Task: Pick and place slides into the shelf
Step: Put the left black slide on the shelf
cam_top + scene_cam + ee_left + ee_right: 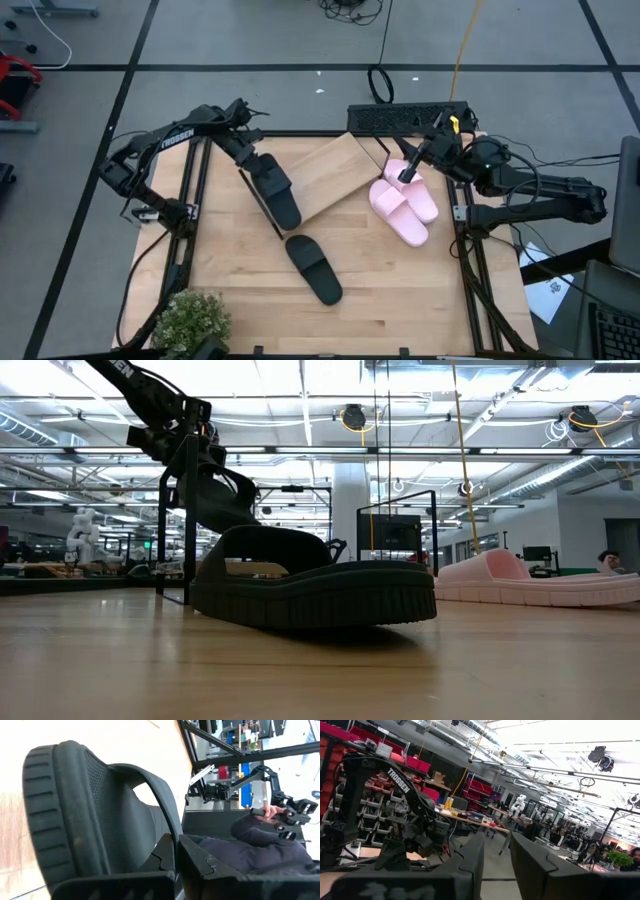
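We're hauling a black slide [276, 188] with the left gripper [256, 163] clamped on its strap toward the shelf [322, 176] at upper centre, next lowering it onto the board, while the right gripper [408, 170] is idling slightly parted, empty, above the pink slides [403, 205].

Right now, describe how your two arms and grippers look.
Both arms are dark, slim and jointed, trailing black cables. The left arm carries white TROSSEN lettering on one link. The left gripper and right gripper each end in two flat black fingers with stepped, notched inner edges. A small yellow tag sits near the right arm's wrist.
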You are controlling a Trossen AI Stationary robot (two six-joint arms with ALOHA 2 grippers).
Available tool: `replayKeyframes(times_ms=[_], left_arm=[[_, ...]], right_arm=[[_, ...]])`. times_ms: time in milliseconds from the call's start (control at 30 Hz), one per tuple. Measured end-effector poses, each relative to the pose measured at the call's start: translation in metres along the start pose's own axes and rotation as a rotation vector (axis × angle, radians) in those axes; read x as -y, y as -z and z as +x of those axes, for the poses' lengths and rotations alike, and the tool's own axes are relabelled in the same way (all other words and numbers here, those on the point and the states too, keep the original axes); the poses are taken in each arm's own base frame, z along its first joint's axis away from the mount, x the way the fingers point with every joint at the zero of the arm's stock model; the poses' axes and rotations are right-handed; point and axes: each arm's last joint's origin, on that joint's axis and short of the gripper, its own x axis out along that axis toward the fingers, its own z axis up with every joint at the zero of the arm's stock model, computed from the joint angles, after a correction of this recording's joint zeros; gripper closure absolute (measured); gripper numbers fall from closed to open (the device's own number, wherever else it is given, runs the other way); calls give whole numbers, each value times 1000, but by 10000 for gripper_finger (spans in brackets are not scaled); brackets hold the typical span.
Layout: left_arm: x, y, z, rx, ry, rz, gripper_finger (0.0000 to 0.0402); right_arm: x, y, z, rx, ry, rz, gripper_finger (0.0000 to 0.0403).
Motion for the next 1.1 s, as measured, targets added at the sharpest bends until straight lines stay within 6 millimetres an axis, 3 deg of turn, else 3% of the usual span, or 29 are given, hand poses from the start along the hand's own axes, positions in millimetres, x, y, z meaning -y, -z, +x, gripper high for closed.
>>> replayKeyframes(times_ms=[500, 767, 1100], left_arm=[[1, -6, 0, 27, 37, -55, 401], [5, -4, 11, -16, 43, -67, 401], [9, -10, 19, -15, 39, 42, 401]], right_arm=[[0, 0, 0, -5, -3, -2, 316], [0, 0, 0, -5, -3, -2, 316], [0, 1, 0, -7, -3, 0, 316]])
